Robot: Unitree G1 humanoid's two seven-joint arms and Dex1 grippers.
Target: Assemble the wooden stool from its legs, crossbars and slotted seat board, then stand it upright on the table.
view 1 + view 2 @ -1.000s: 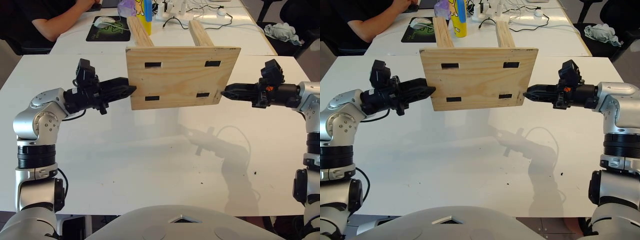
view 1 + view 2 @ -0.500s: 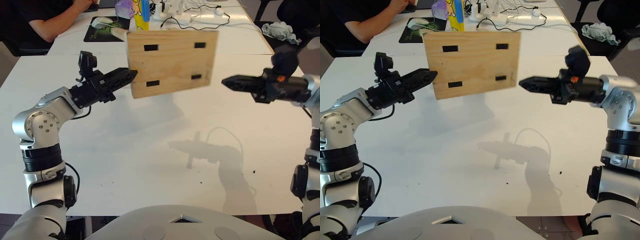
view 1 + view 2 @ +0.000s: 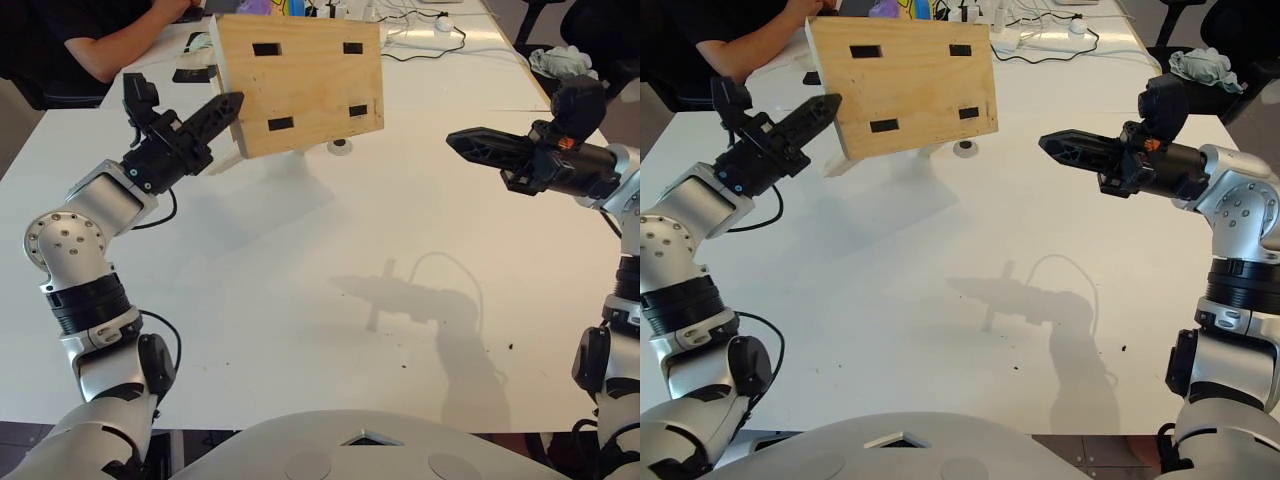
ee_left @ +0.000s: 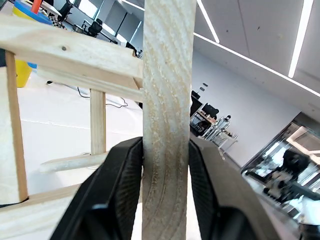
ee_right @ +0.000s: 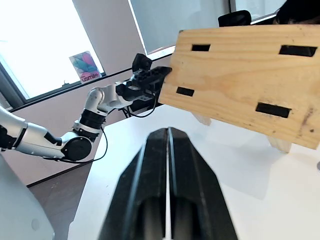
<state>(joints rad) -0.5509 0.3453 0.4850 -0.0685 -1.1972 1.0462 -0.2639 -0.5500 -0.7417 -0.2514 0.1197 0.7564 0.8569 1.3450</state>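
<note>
The pale wooden stool with a rectangular seat board cut by four dark slots (image 3: 300,70) sits at about 11 o'clock over the white table (image 3: 320,290). Its flat seat face is turned towards the robot and tilted. The board's long axis runs from 9 to 3 o'clock, dipping slightly towards 3. The legs and crossbars (image 4: 65,47) point away behind it towards 12 o'clock. Two pale leg ends (image 3: 222,162) show just under the board's lower edge; whether they touch the table I cannot tell.

The left gripper (image 3: 228,106) is clamped on the board's 9 o'clock edge, and its black fingers (image 4: 120,180) press both faces of the board.

The right gripper (image 3: 462,139) hangs at 3 o'clock, well apart from the stool. Its tips point towards 9 o'clock, with the fingers pressed together on nothing.
</note>
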